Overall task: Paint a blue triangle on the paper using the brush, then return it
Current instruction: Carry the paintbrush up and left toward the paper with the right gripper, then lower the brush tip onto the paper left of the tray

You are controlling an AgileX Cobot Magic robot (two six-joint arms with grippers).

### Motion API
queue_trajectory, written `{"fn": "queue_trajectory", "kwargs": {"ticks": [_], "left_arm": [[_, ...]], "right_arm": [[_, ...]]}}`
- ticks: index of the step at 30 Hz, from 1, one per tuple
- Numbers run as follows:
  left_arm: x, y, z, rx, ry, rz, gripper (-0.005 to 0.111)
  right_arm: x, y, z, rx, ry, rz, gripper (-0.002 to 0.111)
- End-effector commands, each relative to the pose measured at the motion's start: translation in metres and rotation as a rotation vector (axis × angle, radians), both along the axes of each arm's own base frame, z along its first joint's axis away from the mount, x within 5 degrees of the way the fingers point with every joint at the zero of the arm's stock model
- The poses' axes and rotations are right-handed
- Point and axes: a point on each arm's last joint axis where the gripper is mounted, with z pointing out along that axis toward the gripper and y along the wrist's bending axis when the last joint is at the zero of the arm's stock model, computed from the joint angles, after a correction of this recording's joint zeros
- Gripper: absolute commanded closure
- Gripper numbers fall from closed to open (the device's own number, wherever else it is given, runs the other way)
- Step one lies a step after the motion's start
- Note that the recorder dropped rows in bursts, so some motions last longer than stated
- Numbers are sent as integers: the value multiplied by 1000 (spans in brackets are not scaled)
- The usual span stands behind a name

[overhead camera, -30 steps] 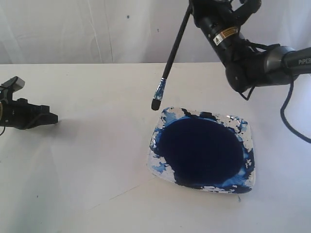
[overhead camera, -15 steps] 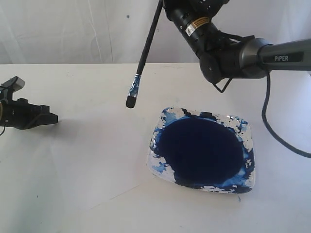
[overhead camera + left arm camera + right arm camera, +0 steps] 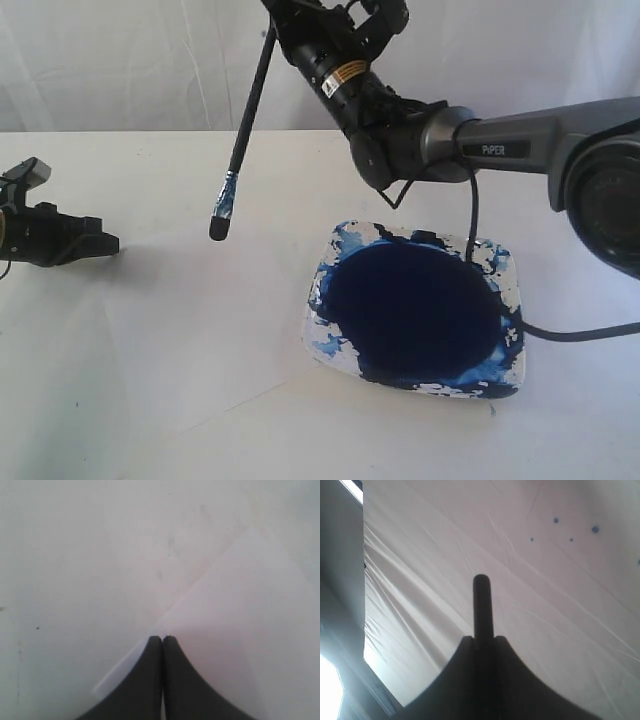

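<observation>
The dish (image 3: 507, 277) holds a navy paint pool (image 3: 415, 310). My right gripper (image 3: 482, 640) clamps the brush (image 3: 246, 118), in the air at the dish's ten o'clock, its handle toward one o'clock and its bristles pointing to seven. My left gripper (image 3: 162, 639) is pinched together and empty, at the paper (image 3: 240, 630) edge.
</observation>
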Motion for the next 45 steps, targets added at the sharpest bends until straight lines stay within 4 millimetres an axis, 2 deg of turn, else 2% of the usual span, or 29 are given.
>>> {"fn": "queue_trajectory", "kwargs": {"ticks": [1, 15, 23, 31, 45], "left_arm": [[0, 1, 1, 15, -5, -3, 107], [0, 1, 1, 15, -5, -3, 107], [2, 4, -1, 43, -3, 20, 107], [3, 9, -3, 94, 0, 59, 107], [4, 10, -4, 103, 1, 67, 107]], "right_arm": [[-1, 11, -4, 13, -6, 3, 108], [-6, 43, -28, -59, -26, 16, 108], [-4, 57, -44, -23, 20, 10, 108], [0, 61, -55, -8, 35, 5, 108], [-1, 65, -56, 13, 14, 11, 108]]}}
